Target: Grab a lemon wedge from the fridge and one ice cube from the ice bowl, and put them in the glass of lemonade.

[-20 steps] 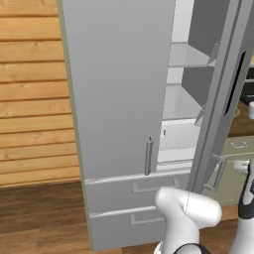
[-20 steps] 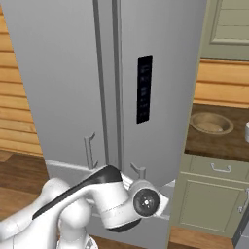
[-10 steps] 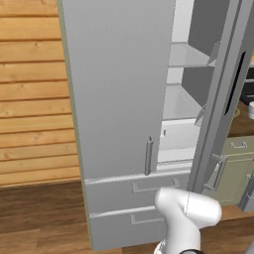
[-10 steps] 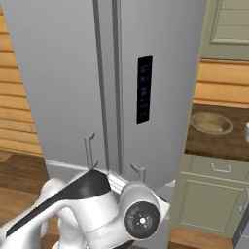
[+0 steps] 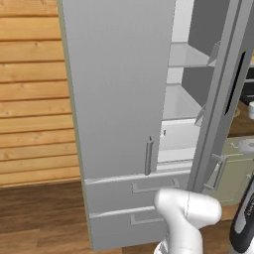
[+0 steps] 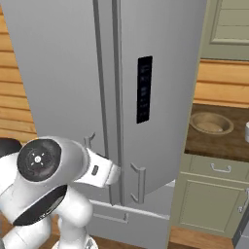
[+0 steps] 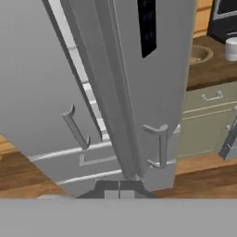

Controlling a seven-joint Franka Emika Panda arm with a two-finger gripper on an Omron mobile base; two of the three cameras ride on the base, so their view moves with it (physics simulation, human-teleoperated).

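Observation:
The light-grey fridge point(image 5: 119, 99) point(image 6: 160, 73) point(image 7: 115, 69) has its right door, the one with the black panel point(image 6: 144, 89), swung ajar. White shelves and a bin point(image 5: 178, 136) show through the gap. My gripper point(image 7: 119, 190) is shut with nothing between its tips, low in front of that door's bottom edge, near its bar handle point(image 7: 160, 143). The tan ice bowl point(image 6: 211, 123) point(image 7: 198, 54) sits on the dark counter to the fridge's right. Beside it stands the whitish glass of lemonade point(image 7: 231, 48). The lemon wedge is hidden.
Two fridge drawers point(image 5: 134, 198) lie under the doors. Pale green cabinets point(image 6: 214, 199) stand below the counter, with an upper cabinet point(image 6: 228, 24) above. A wooden plank wall point(image 5: 30, 99) is left of the fridge, and the floor point(image 7: 199, 178) is wood.
My arm's wrist has swung from the lower middle toward the left in the right base view. The fridge doors and the counter things have not moved. The gripper stays shut.

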